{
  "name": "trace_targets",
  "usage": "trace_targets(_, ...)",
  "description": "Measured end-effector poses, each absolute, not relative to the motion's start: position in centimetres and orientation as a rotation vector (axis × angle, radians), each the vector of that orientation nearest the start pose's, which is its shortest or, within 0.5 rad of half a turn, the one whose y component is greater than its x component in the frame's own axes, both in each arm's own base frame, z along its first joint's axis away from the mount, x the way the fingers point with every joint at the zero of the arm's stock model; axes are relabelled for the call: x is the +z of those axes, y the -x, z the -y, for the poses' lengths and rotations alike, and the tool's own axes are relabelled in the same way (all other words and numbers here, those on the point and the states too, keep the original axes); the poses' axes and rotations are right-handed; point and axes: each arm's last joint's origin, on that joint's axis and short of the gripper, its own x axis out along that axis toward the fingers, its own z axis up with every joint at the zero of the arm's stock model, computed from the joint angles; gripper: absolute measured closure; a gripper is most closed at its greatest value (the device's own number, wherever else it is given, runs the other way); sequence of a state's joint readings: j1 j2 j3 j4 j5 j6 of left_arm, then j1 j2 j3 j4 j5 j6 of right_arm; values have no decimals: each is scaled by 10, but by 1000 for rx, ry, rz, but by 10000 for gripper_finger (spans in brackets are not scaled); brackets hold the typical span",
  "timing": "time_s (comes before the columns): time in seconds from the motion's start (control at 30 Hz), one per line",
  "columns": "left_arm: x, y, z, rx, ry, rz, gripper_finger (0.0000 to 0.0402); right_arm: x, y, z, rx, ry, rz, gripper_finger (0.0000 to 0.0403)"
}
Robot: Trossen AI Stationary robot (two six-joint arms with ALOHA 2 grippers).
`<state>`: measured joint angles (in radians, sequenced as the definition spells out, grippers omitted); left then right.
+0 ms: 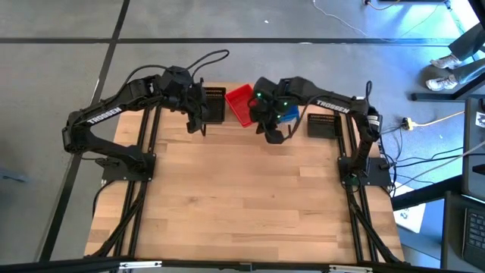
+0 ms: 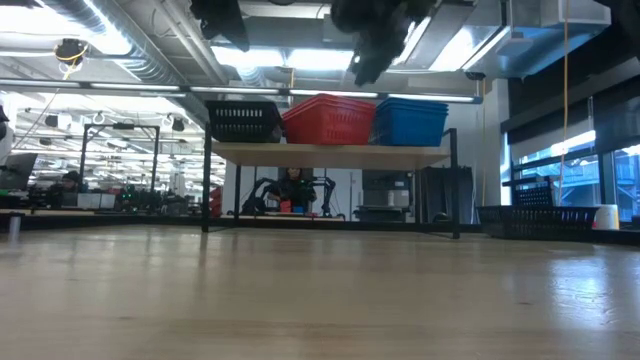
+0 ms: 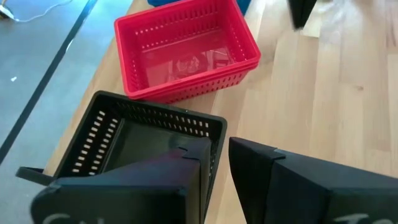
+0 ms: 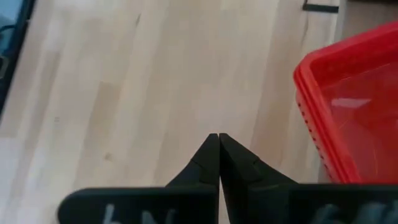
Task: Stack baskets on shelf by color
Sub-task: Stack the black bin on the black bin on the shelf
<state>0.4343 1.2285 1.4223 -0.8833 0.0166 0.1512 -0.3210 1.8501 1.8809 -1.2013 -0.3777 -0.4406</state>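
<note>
Three basket stacks are seen on the shelf: black, red and blue; another black basket lies on the table. Light, stiff plastic is judged best pinched at a rim wall. The right gripper is pressed together, empty; the left gripper is parted, holding nothing.

My right pincer is matt black plastic, fingers pressed together. Right beside it the red basket is glossy plastic, its smooth floor catching the light. Under my left pincer, same matt black, sits the black basket: duller plastic with slotted walls. The table below both is pale wood, smooth with a soft satin sheen and visible grain. The shelf has a light wooden top on thin black metal legs.
</note>
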Motion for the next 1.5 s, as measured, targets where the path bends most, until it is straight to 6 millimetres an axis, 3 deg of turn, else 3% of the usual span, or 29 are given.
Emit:
trace_targets(0.2, 397, -213, -98, 349, 13, -703, 349, 318, -368, 109, 225, 43, -1016, 402)
trace_targets(0.63, 397, -213, -98, 348, 9, -704, 349, 321, -380, 114, 121, 103, -905, 402)
trace_targets(1.0, 397, -213, -98, 344, 0, -707, 349, 298, -396, 121, 61, 127, -949, 403)
trace_targets(1.3, 396, -213, -98, 343, 1, -712, 349, 313, -395, 119, -16, 163, -925, 403)
trace_targets(1.5, 396, -213, -98, 344, 1, -713, 349, 356, -370, 101, -14, 116, -940, 403)
